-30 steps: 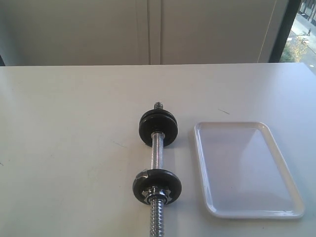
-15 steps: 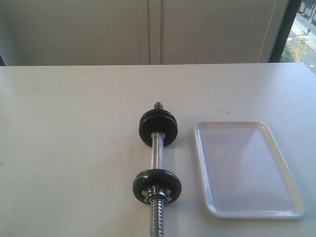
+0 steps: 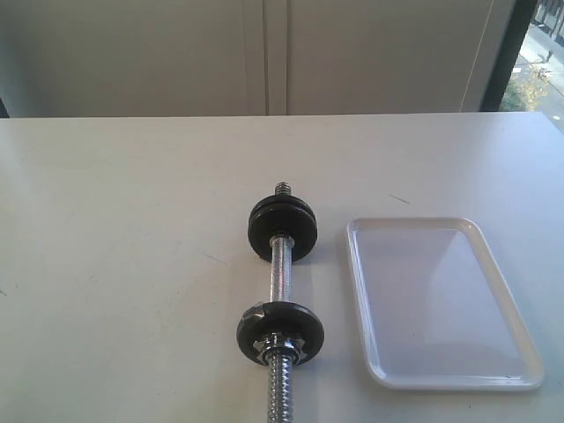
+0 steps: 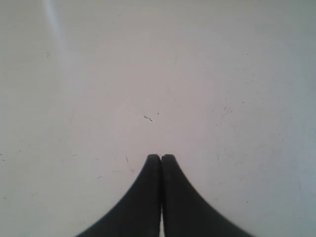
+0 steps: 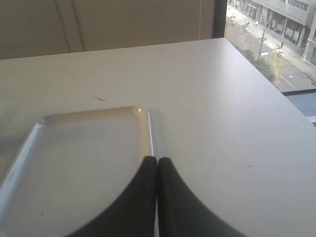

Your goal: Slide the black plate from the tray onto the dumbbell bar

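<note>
Seeing tray empty; placing black plate as already threaded on far end of dumbbell bar, just beside tray. Reading left gripper and right gripper as both pinched closed, holding nothing. Judging step as wrap-up: next only checking seating

Bench: white, matte and wide, filling most of the exterior view. The surface is lightly scuffed, with a short dark scratch right of centre toward the far side and a small dark fleck in the left wrist view. Wall panels: pale grey-beige, standing along the bench's far edge, divided by a vertical strip near the middle. Window frame: dark, slanted, at the far right. Window: beyond the frame, daylit, showing a street, trees and buildings.
</note>
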